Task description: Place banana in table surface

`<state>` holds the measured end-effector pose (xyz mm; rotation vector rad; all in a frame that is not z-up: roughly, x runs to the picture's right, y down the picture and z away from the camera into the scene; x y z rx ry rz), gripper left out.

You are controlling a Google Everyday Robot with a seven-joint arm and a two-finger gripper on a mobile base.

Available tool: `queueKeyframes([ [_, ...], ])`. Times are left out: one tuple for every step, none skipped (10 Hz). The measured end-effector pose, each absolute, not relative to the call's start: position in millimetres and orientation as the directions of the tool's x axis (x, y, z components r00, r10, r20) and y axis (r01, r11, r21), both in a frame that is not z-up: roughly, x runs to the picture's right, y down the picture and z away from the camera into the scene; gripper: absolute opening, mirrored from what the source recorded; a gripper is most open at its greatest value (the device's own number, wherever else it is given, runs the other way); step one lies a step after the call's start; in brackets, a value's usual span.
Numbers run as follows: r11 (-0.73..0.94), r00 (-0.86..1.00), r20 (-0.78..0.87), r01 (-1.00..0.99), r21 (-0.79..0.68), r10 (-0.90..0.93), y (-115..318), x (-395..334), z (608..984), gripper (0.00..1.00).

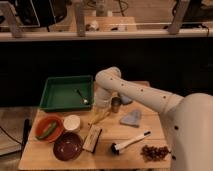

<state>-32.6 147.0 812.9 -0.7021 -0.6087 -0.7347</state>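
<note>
Trouble here would most likely come from the claw (101, 106), which we see low over the middle of the tabletop (107, 150), just right of the green tray (66, 93); we cannot tell whether it is apart or together. We find the banana (98, 117) directly beneath it, lying at or very near the wood between the white cup (72, 122) and the grey cloth (131, 118). If we pull away while the fruit is not fully settled, we judge it could roll against the cup or the small jar (116, 104) close by.
</note>
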Motion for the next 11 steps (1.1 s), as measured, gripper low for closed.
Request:
queueKeyframes([
  [0.548, 0.596, 0.713, 0.759, -0.351, -0.369, 147.5, -32.6, 818.4, 0.01],
  [0.547, 0.597, 0.717, 0.758, -0.356, -0.360, 149.0, -31.5, 822.1, 0.01],
  [0.547, 0.599, 0.721, 0.755, -0.362, -0.349, 149.7, -29.3, 825.8, 0.01],
  [0.548, 0.601, 0.723, 0.751, -0.368, -0.339, 150.2, -27.3, 828.5, 0.01],
  [0.549, 0.604, 0.726, 0.748, -0.374, -0.329, 150.6, -25.6, 831.1, 0.01],
  [0.550, 0.610, 0.728, 0.741, -0.385, -0.313, 151.3, -22.8, 834.9, 0.03],
  [0.550, 0.614, 0.729, 0.737, -0.393, -0.302, 152.0, -21.4, 837.0, 0.09],
  [0.550, 0.617, 0.731, 0.733, -0.400, -0.290, 152.6, -20.7, 839.2, 0.18],
  [0.549, 0.619, 0.733, 0.730, -0.406, -0.281, 153.7, -20.1, 841.4, 0.29],
  [0.549, 0.620, 0.736, 0.728, -0.411, -0.272, 154.5, -19.6, 843.4, 0.39],
  [0.549, 0.621, 0.737, 0.726, -0.414, -0.265, 154.9, -18.6, 844.8, 0.47],
])
